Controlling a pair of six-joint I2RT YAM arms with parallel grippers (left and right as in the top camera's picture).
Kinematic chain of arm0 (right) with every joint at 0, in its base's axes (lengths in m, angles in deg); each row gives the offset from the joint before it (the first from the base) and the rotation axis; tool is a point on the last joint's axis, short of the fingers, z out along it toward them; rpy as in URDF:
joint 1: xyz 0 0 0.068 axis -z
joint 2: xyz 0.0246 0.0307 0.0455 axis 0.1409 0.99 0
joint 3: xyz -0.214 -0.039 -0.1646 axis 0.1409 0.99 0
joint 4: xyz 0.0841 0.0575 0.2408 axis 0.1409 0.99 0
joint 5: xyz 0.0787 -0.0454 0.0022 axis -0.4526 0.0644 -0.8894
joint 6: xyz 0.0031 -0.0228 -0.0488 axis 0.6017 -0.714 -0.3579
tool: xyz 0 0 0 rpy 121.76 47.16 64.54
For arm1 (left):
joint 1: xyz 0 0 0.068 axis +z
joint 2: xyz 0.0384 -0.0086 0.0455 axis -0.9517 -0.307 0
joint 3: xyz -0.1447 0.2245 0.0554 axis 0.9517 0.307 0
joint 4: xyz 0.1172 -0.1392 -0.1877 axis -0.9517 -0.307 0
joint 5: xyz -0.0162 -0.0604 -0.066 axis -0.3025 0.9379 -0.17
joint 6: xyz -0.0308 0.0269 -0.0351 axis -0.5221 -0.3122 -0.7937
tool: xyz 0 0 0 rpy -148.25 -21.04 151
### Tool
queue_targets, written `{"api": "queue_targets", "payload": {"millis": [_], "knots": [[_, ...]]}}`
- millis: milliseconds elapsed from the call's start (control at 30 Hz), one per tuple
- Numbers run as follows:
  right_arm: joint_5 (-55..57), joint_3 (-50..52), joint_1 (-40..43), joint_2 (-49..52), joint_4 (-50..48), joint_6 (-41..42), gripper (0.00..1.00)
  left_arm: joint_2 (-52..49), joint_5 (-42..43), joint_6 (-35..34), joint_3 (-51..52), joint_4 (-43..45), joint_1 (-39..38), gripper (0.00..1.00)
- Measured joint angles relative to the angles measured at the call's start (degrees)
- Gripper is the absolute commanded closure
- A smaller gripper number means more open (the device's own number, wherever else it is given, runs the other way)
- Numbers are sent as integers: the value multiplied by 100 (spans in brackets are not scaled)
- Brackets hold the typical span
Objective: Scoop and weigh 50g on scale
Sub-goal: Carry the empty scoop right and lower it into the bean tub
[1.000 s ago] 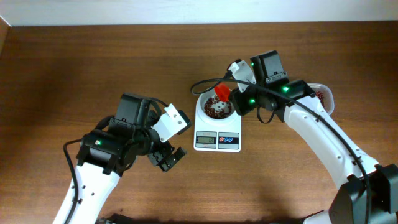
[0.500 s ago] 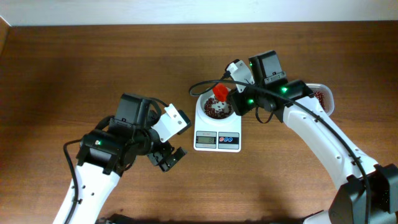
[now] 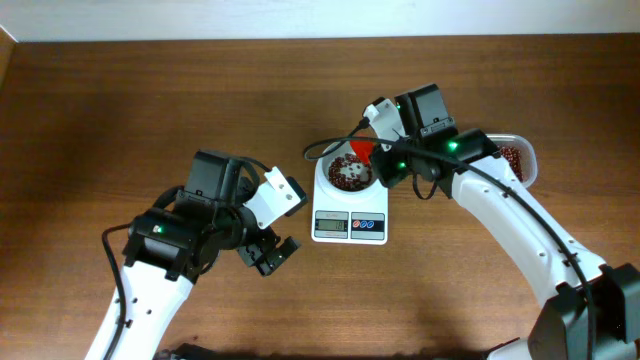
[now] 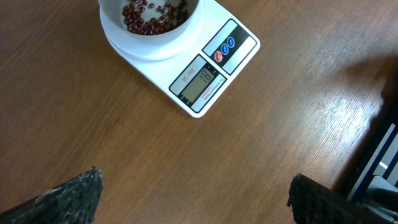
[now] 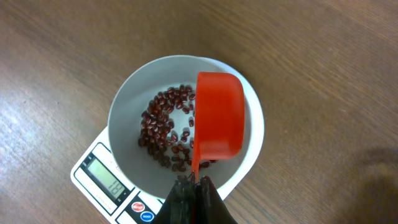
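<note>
Grip first: the right claw (image 5: pixel 193 186) is clamping shut on the thin handle of the orange scoop (image 5: pixel 219 118). It is holding the scoop over the white bowl (image 5: pixel 124 106) so that whatever leaves it is landing inside the rim and not on the table. The scoop is lying tipped, its smooth orange side toward the wrist camera. No beans are showing in it, so this pour looks about done.

Below it, the beans (image 5: pixel 163 134) are lying in a loose, thin heap on the bowl's floor. The bowl is sitting on the scale (image 5: pixel 93 163), whose display (image 5: pixel 107 179) is facing the front for reading. The digits are lit and read about 18. Judging by the thin heap, more scoops are probably needed.

Further off, the left claw (image 3: pixel 268 252) is hanging over bare table (image 3: pixel 120 120) at the scale's front left, fingers wide apart, gripping nothing and out of the pour's way. Farthest, behind the right arm, a clear container (image 3: pixel 531 160) is holding the bean supply within reach.
</note>
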State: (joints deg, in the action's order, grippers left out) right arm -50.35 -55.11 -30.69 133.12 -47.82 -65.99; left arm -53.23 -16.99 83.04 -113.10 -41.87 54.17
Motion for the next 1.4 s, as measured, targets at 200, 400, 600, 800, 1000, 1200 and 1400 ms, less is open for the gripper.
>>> {"api": "queue_targets", "payload": {"millis": [200,400,600,800,1000,1200,1400], "knots": [[297,-531,168,-603,610,120,96,0,0,0,0,0,0,1],[442,-549,1294,-1773,1204,697,96,0,0,0,0,0,0,1],[459,-577,2096,-1937,1580,1224,96,0,0,0,0,2,0,1],[1062,-348,2450,-1611,1591,1198,96,0,0,0,0,2,0,1],[1215,-133,2535,-566,1600,831,96,0,0,0,0,0,0,1],[1276,-120,3128,-243,1526,649,96,0,0,0,0,0,0,1],[1250,251,3346,-208,1049,566,96,0,0,0,0,0,0,1]]}}
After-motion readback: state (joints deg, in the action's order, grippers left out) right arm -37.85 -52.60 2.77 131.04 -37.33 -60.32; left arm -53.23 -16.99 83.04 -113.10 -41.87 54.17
